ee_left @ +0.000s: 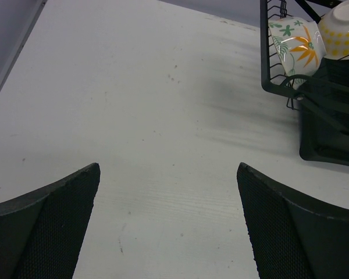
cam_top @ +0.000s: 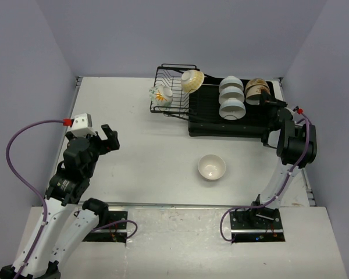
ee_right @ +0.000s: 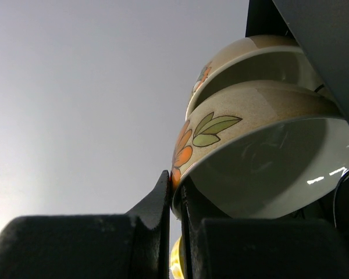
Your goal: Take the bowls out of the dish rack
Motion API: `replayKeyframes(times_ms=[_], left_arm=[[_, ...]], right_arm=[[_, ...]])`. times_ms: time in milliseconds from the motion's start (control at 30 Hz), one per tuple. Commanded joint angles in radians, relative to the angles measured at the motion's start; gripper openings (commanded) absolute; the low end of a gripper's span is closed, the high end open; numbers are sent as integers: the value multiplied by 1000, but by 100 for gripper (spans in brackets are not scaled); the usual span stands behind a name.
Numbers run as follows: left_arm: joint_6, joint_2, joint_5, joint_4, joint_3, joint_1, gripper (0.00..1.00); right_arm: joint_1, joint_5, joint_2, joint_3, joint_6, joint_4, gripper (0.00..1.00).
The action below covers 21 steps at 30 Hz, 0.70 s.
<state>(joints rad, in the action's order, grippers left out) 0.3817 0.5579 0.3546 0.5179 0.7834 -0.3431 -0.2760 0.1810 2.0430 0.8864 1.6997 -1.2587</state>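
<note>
The dish rack [cam_top: 173, 74] is black wire joined to a flat black drainer tray [cam_top: 208, 124]. It holds a flower-patterned bowl [cam_top: 161, 96], a cream-yellow bowl [cam_top: 192, 80], a stack of white bowls [cam_top: 231, 97] and tan bowls [cam_top: 257, 88]. One white bowl [cam_top: 212, 167] sits on the table. My right gripper [ee_right: 175, 186] is shut on the rim of the front tan bowl [ee_right: 262, 163], which has orange flowers and green leaves; another tan bowl [ee_right: 250, 55] sits behind it. My left gripper [ee_left: 167, 168] hangs open over bare table, left of the rack [ee_left: 273, 87].
The white table [cam_top: 145, 128] is walled by grey panels on three sides. The right arm [cam_top: 296, 145] reaches over the tray's right end. In the left wrist view, the flower bowl [ee_left: 294, 49] and the yellow dotted bowl [ee_left: 340, 29] show at the upper right.
</note>
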Motion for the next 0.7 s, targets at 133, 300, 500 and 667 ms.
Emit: replayKeyframes(times_ms=[133,300,500,667], left_arm=[[-15,5,-14,-41,2,-5,100],[-15,5,-14,-41,1,-5,100],[-15,7,-17,-39,2,-5,100],[-17,5,-20,-41,1,-5,100]], right_arm=[[-5,37,0,72,20,-389,0],[-5,48,-12,83,32,-389,0],[-6,51,-20,85,48,-390,0],[-6,58,-15,97,60,-393,0]])
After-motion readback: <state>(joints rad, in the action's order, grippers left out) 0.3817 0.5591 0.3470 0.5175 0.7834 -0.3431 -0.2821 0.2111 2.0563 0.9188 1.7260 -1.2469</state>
